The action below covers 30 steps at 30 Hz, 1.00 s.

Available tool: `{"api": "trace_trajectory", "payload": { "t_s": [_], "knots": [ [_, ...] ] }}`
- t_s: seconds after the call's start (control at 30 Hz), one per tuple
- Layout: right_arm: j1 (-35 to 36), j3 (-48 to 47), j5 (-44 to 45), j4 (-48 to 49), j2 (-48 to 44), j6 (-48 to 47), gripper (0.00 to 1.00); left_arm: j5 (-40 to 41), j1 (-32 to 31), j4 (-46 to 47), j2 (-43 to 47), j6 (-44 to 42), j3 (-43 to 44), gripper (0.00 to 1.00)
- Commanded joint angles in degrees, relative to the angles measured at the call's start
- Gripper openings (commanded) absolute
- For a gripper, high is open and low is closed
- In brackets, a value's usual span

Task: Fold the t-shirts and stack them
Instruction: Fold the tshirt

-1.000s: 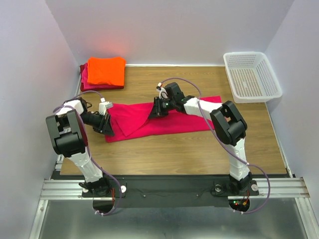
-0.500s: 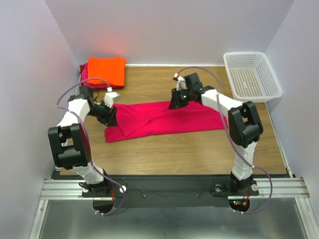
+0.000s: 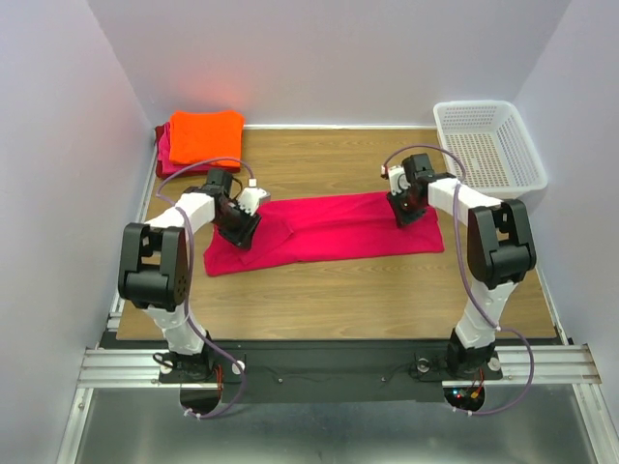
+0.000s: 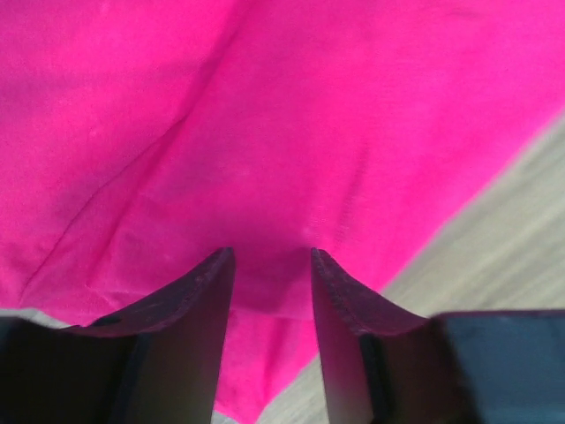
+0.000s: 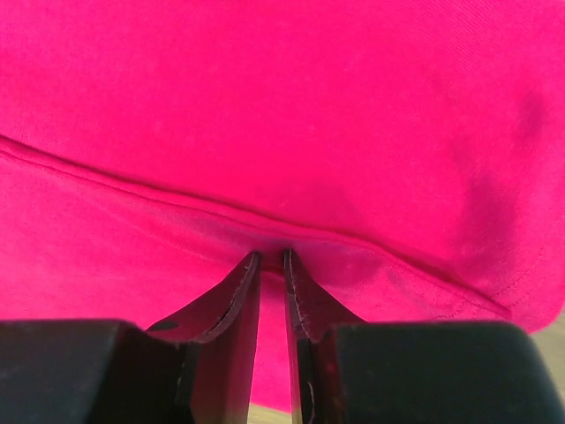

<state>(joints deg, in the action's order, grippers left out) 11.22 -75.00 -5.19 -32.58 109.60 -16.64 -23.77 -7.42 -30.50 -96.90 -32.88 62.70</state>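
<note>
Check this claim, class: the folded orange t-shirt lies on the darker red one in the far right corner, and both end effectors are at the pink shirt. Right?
Wrong corner. The orange t-shirt lies on the darker red t-shirt in the far left corner, as the top external view shows. The left end effector and right end effector are at the pink shirt.

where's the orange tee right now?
Top view: the folded orange t-shirt sits in the far-left corner of the table, stacked on a darker red shirt, beyond the left end of the spread magenta t-shirt.
</note>
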Motion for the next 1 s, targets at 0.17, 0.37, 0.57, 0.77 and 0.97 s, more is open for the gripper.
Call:
{"api": "trace_trajectory", "payload": {
  "t_s": [0.17,0.37,0.57,0.77,0.97],
  "knots": [
    [0.38,11.01,9.67,-12.48,-1.41,-12.34,0.22,9.26,-2.59,-0.17,-15.56,-0.33,16.09,0.39],
    [1.60,13.14,-4.06,-27.40,-12.27,-22.98,0.23,9.53,-6.64,-4.38,-30.43,-2.10,41.85,0.38],
    [0.30,1.89,-16.25,-34.84,-16.00,-27.74,0.22,4.61,-4.89,-0.01,-36.35,9.92,64.40,0.49],
    [-1.91,-0.67,-10.38,-28.09,-9.77,-23.36,0.13,2.94,-5.85,9.40,-20.03,21.88,41.86,0.50],
    [-1.82,-0.15,-6.06,-24.47,-3.96,-20.45,0.09,6.10,-6.73,10.81,-14.98,31.29,29.34,0.29]
  ]
}}
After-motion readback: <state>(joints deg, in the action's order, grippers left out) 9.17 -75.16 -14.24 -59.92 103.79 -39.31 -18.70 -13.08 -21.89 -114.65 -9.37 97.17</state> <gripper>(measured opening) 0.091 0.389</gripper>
